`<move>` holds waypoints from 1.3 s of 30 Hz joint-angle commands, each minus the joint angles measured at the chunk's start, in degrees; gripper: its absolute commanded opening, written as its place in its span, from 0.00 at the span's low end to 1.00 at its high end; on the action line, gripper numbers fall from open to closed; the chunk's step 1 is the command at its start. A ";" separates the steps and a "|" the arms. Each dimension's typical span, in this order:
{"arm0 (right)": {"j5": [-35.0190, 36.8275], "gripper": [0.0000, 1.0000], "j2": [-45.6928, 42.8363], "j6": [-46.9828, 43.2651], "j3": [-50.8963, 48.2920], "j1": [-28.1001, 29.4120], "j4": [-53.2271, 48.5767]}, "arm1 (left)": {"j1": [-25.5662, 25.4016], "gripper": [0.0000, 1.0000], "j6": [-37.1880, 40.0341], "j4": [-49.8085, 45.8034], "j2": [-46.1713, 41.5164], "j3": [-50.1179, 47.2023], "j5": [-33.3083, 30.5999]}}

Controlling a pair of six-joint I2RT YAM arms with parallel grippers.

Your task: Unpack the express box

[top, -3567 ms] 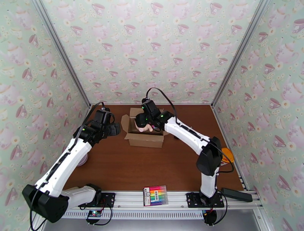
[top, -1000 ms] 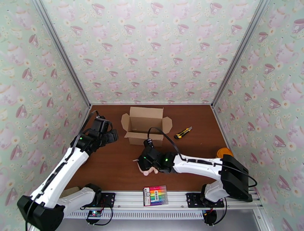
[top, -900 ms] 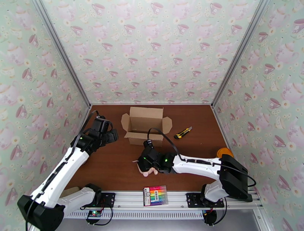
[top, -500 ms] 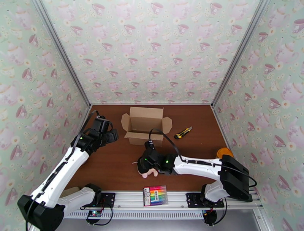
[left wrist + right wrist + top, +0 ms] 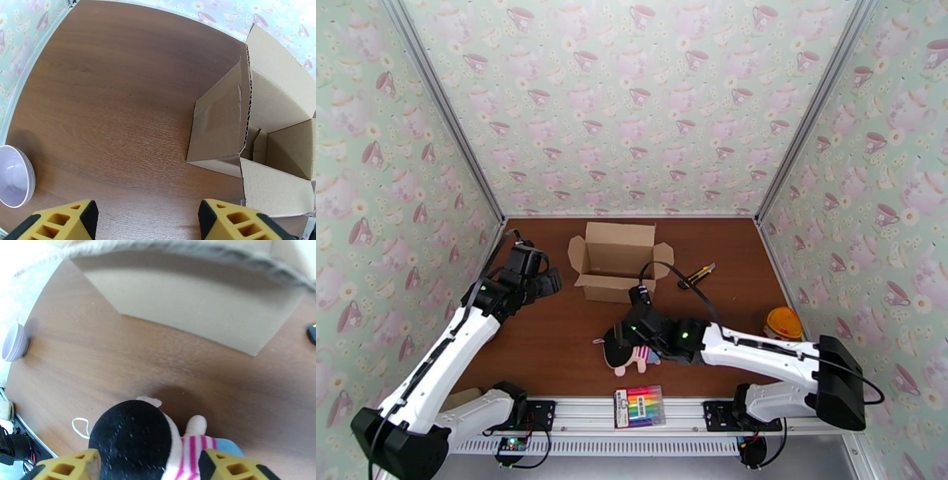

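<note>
The express box stands at the back middle of the table, a tan carton with all four flaps spread; its inside looks bare where I can see into it. In front of it a plush toy with a black head and pink-striped body lies on the wood. My right gripper hovers just over the plush toy, open, its yellow fingers on either side of the toy's head. My left gripper hangs open left of the box, its fingers holding nothing.
A yellow utility knife lies right of the box. A rainbow marker pack rests on the front rail. An orange-lidded jar stands at the right edge, and a white bowl at the left wall.
The right arm carried the plush toy out of the box to the front of the table, set it down, then began to draw back to the right. The left arm stayed still.
</note>
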 commanded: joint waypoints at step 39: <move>-0.10 1.00 -8.29 -30.89 -21.72 -56.68 36.38 | 16.15 0.99 12.31 54.31 -1.87 -31.43 -7.84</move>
